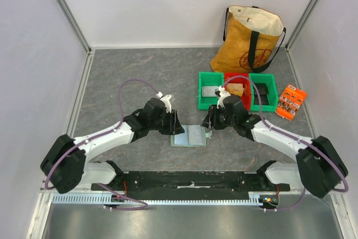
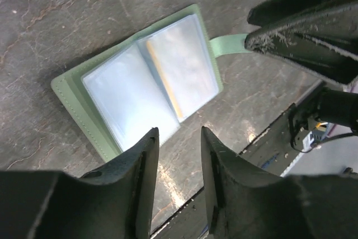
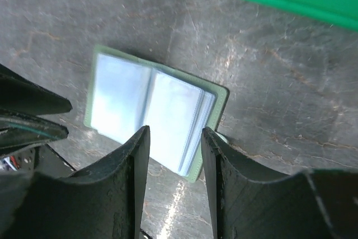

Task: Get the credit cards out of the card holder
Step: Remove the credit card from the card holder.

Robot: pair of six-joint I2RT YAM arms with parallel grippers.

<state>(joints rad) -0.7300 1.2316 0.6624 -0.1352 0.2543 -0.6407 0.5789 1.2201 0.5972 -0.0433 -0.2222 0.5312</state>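
**Fingers (image 2: 140, 183) parted on both arms, card holder (image 1: 189, 136) open between them**

Neither pair grips anything. The left gripper (image 2: 179, 135) hangs at the holder's left edge with a clear gap between its fingers. The right gripper (image 3: 174, 132) does likewise at the right edge, just beside the little tab (image 2: 228, 43). The holder lies flat and open on the table (image 1: 123, 65), in the middle and toward the near side, with its cloudy sleeves facing up. A thin tan-gold edge by the spine looks like one of the credit cards (image 2: 168, 90); I can't make out any others.

To my eye, the step is getting a hold before pulling. One arm should pin the cover so the holder neither slides nor folds shut. The other should pinch only the card's exposed edge and draw it out along the sleeve, not lift it. Which way the sleeve opens, I can't tell.
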